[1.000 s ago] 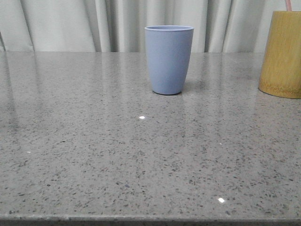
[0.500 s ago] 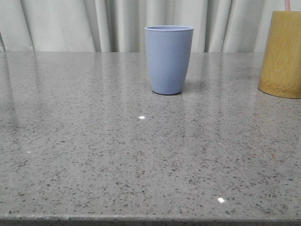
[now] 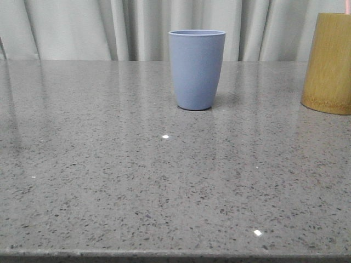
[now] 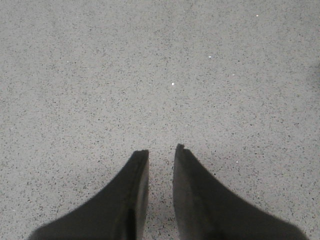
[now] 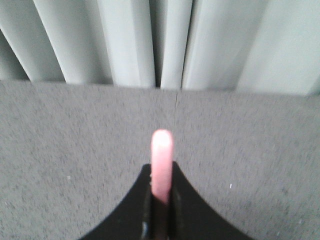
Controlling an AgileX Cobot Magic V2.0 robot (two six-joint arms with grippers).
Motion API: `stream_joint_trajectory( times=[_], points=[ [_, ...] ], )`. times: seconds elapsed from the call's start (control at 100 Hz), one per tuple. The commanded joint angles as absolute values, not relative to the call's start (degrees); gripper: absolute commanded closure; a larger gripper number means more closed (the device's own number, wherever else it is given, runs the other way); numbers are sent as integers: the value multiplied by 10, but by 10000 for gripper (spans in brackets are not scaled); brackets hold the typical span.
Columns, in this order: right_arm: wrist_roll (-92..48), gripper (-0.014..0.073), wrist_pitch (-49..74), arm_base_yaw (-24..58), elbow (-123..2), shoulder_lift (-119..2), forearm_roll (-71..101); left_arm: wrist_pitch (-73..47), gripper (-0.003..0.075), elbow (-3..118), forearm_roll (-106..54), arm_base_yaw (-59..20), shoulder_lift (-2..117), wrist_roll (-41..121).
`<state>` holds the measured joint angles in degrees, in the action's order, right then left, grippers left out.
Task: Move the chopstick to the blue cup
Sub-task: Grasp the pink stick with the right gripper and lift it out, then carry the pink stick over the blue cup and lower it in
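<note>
Item 1. Table (image 3: 109, 181): grey speckled stone top, glossy, with small light glints. Its near edge runs straight across the bottom of the front view; its far edge meets a pale pleated curtain (image 3: 71, 27). The near and left parts of the top lie open, a broad bare stretch on every side of the cup.

Item 2. Blue cup (image 3: 197, 69): periwinkle tumbler, upright, mouth open upward, standing at the far middle of the table, slightly right of centre. A faint shadow falls to its right. Free surface all round it; nothing touches it.

Item 3. Bamboo cylinder (image 3: 330, 63): yellow-brown, upright, at the far right, cut by the right border of the front view. Well apart from the blue cup, with a clear lane of table between them.

Item 4. Right gripper (image 5: 161, 192): dark fingers closed on the chopstick (image 5: 162, 162), seen in the right wrist view. The pale pink stick sits pinched between the fingers and its rounded end projects beyond the tips. Past it lie grey table and the curtain folds; the picture is blurred.

Item 5. Left gripper (image 4: 161, 155): two dark fingers seen in the left wrist view, tips parted by a narrow gap, nothing between them. Bare speckled table lies under and beyond the tips.
</note>
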<state>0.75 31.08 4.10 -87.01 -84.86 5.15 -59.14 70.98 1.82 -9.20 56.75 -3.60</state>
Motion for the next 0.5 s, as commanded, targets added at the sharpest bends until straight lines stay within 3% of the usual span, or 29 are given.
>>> stream_joint_trajectory(
  times=[0.0,0.24,0.49],
  points=[
    [-10,561,283,42,-911,-811,52,-555,594,724,20,-91,559,-43],
    [-14,561,307,54,-979,-798,52,-555,594,724,20,-91,559,-43],
    [-13,561,297,140,-1007,-799,59,-555,594,724,20,-91,559,-43]
  ],
)
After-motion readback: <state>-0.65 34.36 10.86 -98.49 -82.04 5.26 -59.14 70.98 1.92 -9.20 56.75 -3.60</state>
